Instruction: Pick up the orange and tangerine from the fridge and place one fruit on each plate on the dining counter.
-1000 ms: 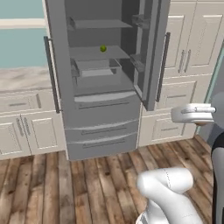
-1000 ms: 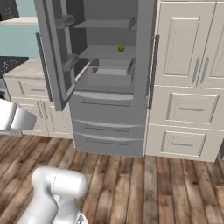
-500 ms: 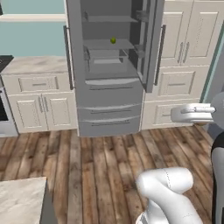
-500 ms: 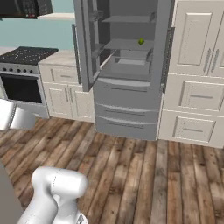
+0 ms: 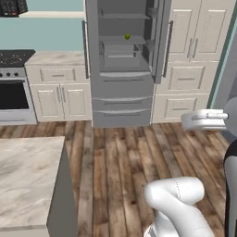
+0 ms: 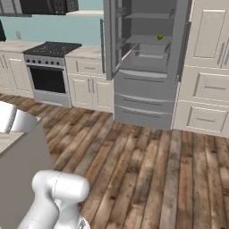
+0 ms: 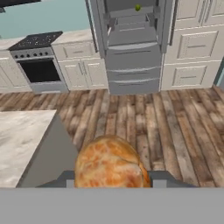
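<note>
Since a second ago both base views have swung and drawn back: the fridge [image 5: 124, 60], which then filled most of the picture, now stands smaller and farther off, and a black-topped stove [image 5: 14, 85] with a dark oven door has come into sight on its left, along with a corner of the dining counter [image 5: 28, 180] in the near left. That is the cameras moving with the base; the kitchen fittings keep their places against one another. The fridge is flat grey steel, its two upper doors swung open on grey shelves, with long bar handles and three drawers below. A small round yellow-green fruit [image 5: 127, 36] sits on an upper shelf inside, also seen in the right base view [image 6: 160, 37] and the hand view [image 7: 138, 7]. The gripper [image 7: 111, 181] is closed on a round, mottled orange fruit [image 7: 109, 164] with a glossy dimpled skin, held between its dark fingertips [image 7: 162, 178] above the wood-plank floor [image 5: 120, 152], close to the counter's edge. The counter top is beige marbled stone, smooth and square-cornered. Cream panelled cabinets [image 5: 194, 60] flank the fridge.
</note>
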